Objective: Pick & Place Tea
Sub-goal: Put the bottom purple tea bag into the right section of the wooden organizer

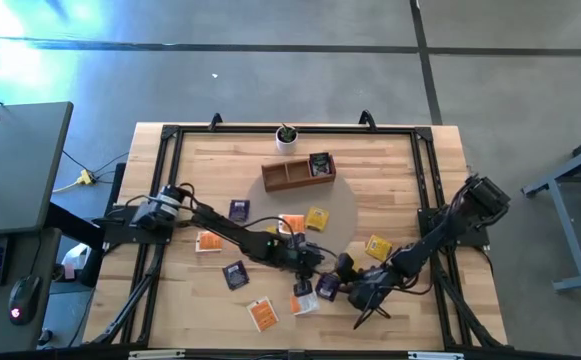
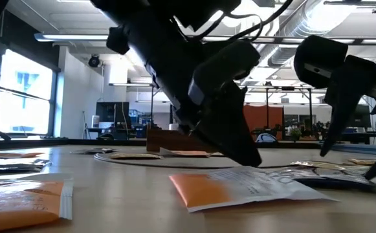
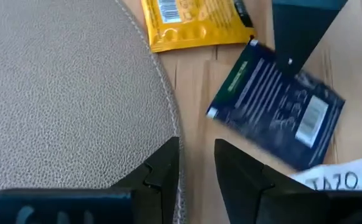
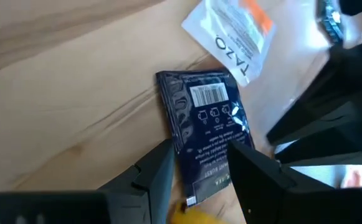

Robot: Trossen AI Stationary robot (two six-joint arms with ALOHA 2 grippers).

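My right gripper [image 4: 196,177] is hovering with fingers parted, empty, the purple sachet [image 4: 205,127] lying flat just ahead between them, its long axis running away from me; this arm is nearer.

High view straight down over table [image 1: 220,160]; low view level across it; wrist views close, sharing purple sachet [image 4: 204,118]

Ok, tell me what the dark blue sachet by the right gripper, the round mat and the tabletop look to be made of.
Dark blue sachet: looks like thin foil or coated paper, slightly glossy, with printed barcode and faint creases. Round mat: grey, matte, pebbled grain like leatherette, stitched edge; real or faux leather can't be told. Tabletop: pale wood planks with visible grain and seams, smooth satin finish.
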